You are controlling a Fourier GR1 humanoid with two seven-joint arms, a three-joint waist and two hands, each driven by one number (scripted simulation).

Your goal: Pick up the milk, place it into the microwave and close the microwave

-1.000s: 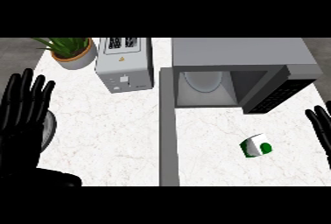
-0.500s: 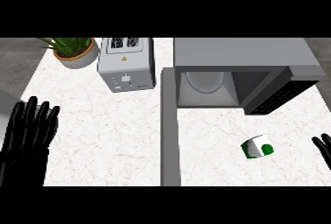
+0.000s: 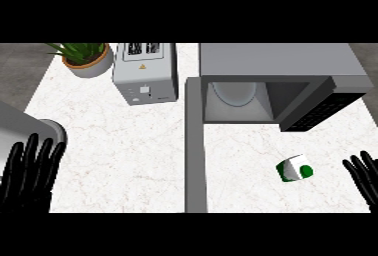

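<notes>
Right hand [image 3: 363, 176], fingers straight and spread, sits just right of the milk [image 3: 294, 169], apart from it. Milk lies on the counter [image 3: 133, 150] below the open microwave [image 3: 273, 85]. Left hand [image 3: 29, 172] rests spread at lower left.

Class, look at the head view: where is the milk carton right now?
The milk carton sits on the counter at the view's right, just below the open microwave and left of the right hand, untouched.
</notes>
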